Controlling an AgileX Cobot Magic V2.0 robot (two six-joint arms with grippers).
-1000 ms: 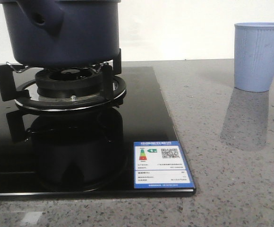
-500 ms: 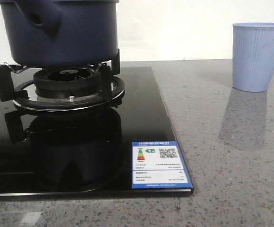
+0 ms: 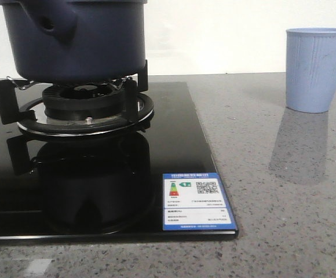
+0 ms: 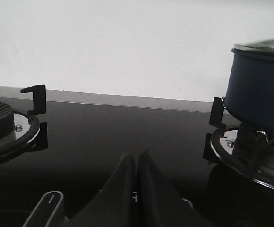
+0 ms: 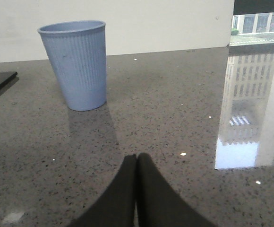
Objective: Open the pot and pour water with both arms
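The dark navy-blue pot (image 3: 75,40) stands on the gas burner (image 3: 84,110) at the right of the black glass hob (image 3: 174,145); its tubular side stub (image 3: 55,23) points toward me. In the left wrist view the pot (image 4: 260,90) carries a glass lid (image 4: 262,47) with a metal rim. My left gripper (image 4: 137,158) is shut and empty, low over the hob, apart from the pot. My right gripper (image 5: 137,160) is shut and empty over the grey counter, short of the cup. Neither gripper shows in the front view.
A pale blue ribbed cup (image 3: 317,68) stands on the speckled grey counter (image 3: 284,191) at the back right; it also shows in the right wrist view (image 5: 77,64). A second burner (image 4: 7,125) sits further along the hob. A blue energy label (image 3: 194,201) is stuck on the hob's front corner.
The front view shifted slightly back and forth; pot, cup and hob stay in place. No gripper enters the front view.
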